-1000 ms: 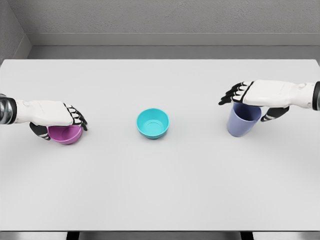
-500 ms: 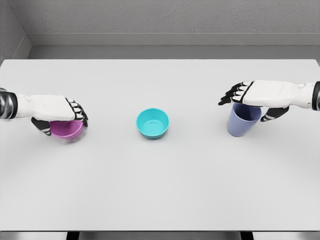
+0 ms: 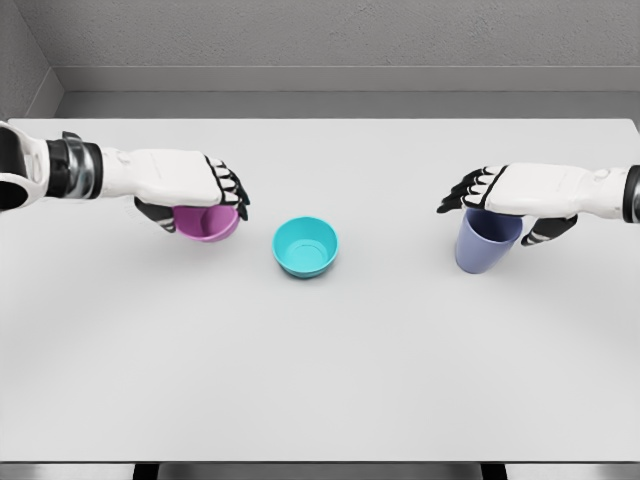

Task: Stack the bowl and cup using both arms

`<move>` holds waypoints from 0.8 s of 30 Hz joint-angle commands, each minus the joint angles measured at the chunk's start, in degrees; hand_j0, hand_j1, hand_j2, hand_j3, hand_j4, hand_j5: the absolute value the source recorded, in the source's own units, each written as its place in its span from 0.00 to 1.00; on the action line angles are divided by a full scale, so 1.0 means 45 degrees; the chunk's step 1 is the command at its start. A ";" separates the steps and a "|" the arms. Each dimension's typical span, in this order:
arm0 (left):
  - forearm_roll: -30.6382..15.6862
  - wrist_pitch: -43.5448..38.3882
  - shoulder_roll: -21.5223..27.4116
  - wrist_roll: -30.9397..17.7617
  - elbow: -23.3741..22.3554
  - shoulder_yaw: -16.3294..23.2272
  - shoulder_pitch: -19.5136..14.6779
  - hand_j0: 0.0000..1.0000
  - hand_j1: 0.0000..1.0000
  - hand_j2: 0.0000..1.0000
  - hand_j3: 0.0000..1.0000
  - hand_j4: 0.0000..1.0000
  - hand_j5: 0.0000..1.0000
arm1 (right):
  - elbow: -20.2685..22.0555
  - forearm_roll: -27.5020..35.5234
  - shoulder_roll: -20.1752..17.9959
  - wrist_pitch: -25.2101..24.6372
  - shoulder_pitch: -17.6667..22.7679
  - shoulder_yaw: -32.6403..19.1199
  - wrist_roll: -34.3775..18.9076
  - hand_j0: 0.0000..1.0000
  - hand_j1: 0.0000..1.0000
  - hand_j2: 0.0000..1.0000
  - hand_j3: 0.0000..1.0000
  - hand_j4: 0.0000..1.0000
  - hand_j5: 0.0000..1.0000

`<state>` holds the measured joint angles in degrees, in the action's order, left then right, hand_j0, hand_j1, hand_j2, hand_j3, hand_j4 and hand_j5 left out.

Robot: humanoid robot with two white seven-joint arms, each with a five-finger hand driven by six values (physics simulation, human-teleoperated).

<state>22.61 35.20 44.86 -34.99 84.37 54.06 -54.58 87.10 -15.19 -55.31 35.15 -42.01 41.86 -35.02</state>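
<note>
My left hand point(image 3: 200, 205) is shut on a purple bowl point(image 3: 208, 224) and holds it above the table, a short way left of the teal bowl point(image 3: 306, 246). The teal bowl stands upright and empty in the middle of the white table point(image 3: 320, 360). At the right, my right hand point(image 3: 495, 200) lies over the rim of a blue-violet cup point(image 3: 486, 241), fingers reaching past its far side and thumb on the near right side. The cup stands on the table.
A grey wall and ledge point(image 3: 320, 80) run behind the table's far edge. Bare tabletop stretches across the whole front half and between the teal bowl and the cup.
My left hand has lifted the purple bowl off the table and carried it right and farther back, toward the teal bowl. The right hand and cup have barely moved.
</note>
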 commanded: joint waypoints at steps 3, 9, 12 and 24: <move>-0.0181 -0.0044 -0.0789 -0.0002 0.0157 0.0018 -0.0117 0.72 0.72 0.72 0.72 0.72 0.72 | -0.0001 0.0056 -0.0014 -0.0033 0.0019 -0.0005 0.0005 1.00 1.00 1.00 1.00 1.00 1.00; -0.0181 -0.0044 -0.1629 -0.0002 0.0138 0.0448 -0.0449 0.72 0.72 0.72 0.72 0.72 0.72 | -0.0001 0.0056 0.0006 -0.0033 0.0000 0.0151 0.0005 1.00 1.00 1.00 1.00 1.00 1.00; -0.0181 -0.0044 -0.2001 -0.0002 0.0119 0.0605 -0.0606 0.72 0.72 0.72 0.72 0.72 0.72 | -0.0079 0.0056 0.0006 -0.0033 0.0000 0.0151 0.0005 1.00 1.00 1.00 1.00 1.00 1.00; -0.0045 -0.0044 -0.2919 -0.0002 -0.0662 0.0780 -0.0606 0.72 0.72 0.72 0.72 0.72 0.72 | -0.0079 -0.0042 0.0025 -0.0033 0.0000 0.0287 0.0005 1.00 1.00 1.00 1.00 1.00 1.00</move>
<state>22.60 35.17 32.66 -35.00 82.59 57.36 -57.30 86.73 -15.63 -55.14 35.15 -42.01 43.17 -35.02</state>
